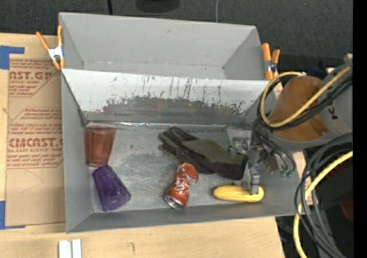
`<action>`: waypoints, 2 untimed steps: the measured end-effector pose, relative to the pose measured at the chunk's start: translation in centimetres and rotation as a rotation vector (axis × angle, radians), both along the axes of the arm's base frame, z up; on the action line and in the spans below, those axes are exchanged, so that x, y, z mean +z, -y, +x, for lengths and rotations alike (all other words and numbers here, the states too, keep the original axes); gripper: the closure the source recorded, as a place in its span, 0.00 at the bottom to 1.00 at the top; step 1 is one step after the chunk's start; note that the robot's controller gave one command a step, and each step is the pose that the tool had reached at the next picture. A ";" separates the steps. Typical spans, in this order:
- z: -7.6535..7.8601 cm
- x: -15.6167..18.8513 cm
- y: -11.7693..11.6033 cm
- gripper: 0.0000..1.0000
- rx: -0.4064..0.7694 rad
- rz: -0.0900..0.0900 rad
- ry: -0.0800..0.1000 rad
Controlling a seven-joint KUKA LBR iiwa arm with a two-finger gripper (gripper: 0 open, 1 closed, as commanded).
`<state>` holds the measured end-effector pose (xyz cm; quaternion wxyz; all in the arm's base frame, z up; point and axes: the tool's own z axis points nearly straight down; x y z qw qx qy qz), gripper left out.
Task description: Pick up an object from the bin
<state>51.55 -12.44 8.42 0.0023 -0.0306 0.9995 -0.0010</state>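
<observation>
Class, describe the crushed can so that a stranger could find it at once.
In the grey bin, look along the floor's lower edge. Between the purple cup and the yellow banana lies a red can. It alone is crumpled metal with white markings.

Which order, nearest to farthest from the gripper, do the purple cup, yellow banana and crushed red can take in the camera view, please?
1. The yellow banana, right beside the gripper, lower right.
2. The crushed red can, lower middle.
3. The purple cup, lower left corner.
</observation>
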 end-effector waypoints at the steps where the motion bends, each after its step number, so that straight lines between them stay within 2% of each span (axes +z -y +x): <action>1: 0.1 -1.3 -3.6 0.00 0.007 -0.001 0.015; 2: 0.4 -1.1 -4.9 1.00 -0.045 0.002 0.001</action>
